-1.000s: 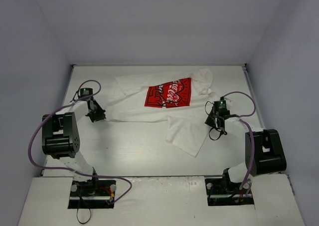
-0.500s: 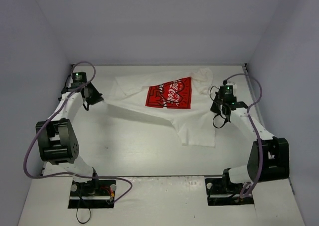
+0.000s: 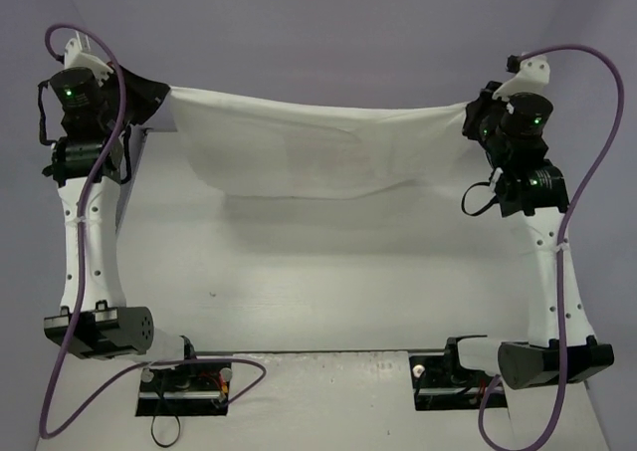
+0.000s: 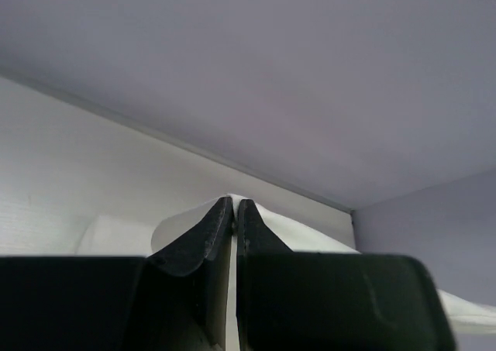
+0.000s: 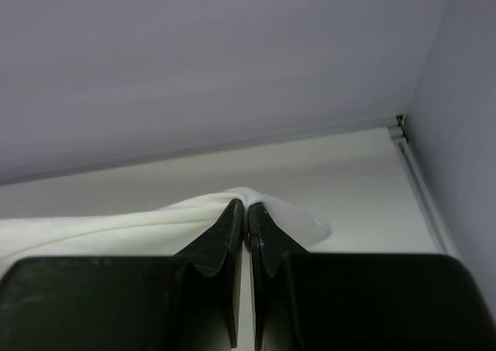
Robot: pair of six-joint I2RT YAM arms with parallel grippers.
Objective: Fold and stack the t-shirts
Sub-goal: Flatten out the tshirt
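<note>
The white t-shirt (image 3: 318, 147) hangs in the air, stretched between both raised arms above the table's far half. Only plain white cloth faces the top camera; the red print is hidden. My left gripper (image 3: 164, 101) is shut on the shirt's left end, and in the left wrist view its black fingertips (image 4: 221, 215) pinch white cloth (image 4: 178, 221). At the right end my right gripper (image 3: 468, 120) is shut on the shirt, and its wrist view shows its fingertips (image 5: 232, 215) closed on a bunched white fold (image 5: 139, 227). The lower hem sags in the middle.
The white table (image 3: 318, 282) lies below, walled in by grey panels at the back and both sides. The arm bases (image 3: 184, 376) sit at the near edge. Purple cables (image 3: 587, 63) loop high beside each arm.
Both arms have risen from table level to high up and spread apart, lifting the t-shirt off the table and stretching it. The right gripper closed on the cloth. The red print no longer shows.
</note>
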